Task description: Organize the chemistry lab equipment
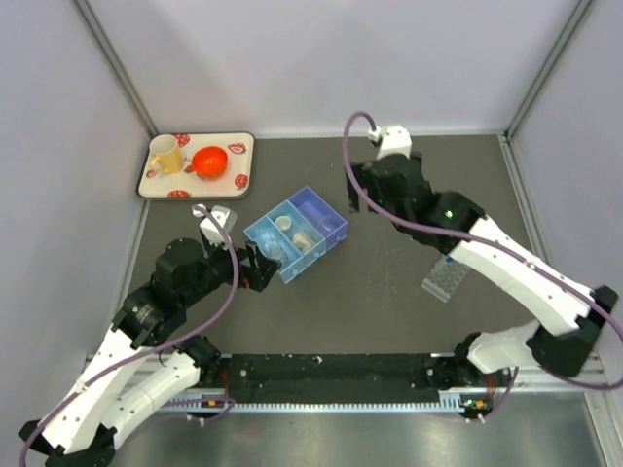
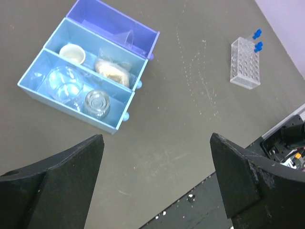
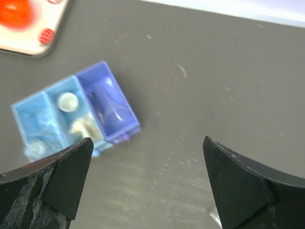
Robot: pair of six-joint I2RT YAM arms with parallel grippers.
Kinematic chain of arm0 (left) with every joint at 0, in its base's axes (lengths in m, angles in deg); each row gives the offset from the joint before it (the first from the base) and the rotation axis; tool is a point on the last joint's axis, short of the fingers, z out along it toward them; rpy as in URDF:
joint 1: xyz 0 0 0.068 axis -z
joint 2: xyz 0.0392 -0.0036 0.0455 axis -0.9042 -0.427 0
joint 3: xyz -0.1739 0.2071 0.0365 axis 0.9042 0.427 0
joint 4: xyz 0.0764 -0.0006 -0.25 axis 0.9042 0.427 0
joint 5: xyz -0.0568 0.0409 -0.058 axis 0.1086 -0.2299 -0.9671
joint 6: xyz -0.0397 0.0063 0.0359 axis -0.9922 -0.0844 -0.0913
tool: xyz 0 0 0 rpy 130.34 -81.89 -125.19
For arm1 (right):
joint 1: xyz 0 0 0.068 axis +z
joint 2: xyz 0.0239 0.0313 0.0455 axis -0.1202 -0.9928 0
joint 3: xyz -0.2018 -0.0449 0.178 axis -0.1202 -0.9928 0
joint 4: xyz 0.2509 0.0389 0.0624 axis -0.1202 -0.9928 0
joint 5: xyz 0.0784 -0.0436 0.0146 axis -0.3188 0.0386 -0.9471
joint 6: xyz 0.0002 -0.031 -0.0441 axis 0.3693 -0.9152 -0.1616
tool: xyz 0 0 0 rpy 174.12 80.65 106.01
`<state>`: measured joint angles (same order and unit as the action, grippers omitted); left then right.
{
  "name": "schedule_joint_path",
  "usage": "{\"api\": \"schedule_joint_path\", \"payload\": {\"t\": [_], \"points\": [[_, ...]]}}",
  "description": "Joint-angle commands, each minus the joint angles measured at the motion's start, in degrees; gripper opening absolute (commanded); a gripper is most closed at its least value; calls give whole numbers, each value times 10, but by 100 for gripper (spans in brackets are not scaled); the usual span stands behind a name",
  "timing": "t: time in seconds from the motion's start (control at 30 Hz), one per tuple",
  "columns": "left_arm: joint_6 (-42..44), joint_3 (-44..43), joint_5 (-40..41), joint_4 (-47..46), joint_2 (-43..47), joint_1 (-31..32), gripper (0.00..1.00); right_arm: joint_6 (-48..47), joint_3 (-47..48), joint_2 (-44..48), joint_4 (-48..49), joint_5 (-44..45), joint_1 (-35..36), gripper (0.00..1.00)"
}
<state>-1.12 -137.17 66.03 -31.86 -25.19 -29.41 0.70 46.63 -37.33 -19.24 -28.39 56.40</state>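
Two blue-capped tubes [image 2: 258, 46]: left wrist only

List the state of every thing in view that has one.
left tool: open, empty.
right tool: open, empty.
funnel: lying in the purple compartment.
tube rack: upright on the table.
blue-capped tubes: two, standing in the rack.
yellow mug: upright on the tray.

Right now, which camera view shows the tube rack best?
The left wrist view: the rack is whole and sharp there, its grid and two blue-capped tubes plain. The top view shows the rack small and faint. The right wrist view shows at most a blurred sliver.
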Motion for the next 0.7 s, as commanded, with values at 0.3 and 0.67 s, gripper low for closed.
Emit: {"api": "schedule_joint_path", "payload": {"t": [0.3,0.67], "points": [[5,-29,140,-168,-130,54,99,5,-226,320,-45,149,0,99],[64,-126,263,-180,-207,151,99,5,-220,320,-86,167,0,99]]}}
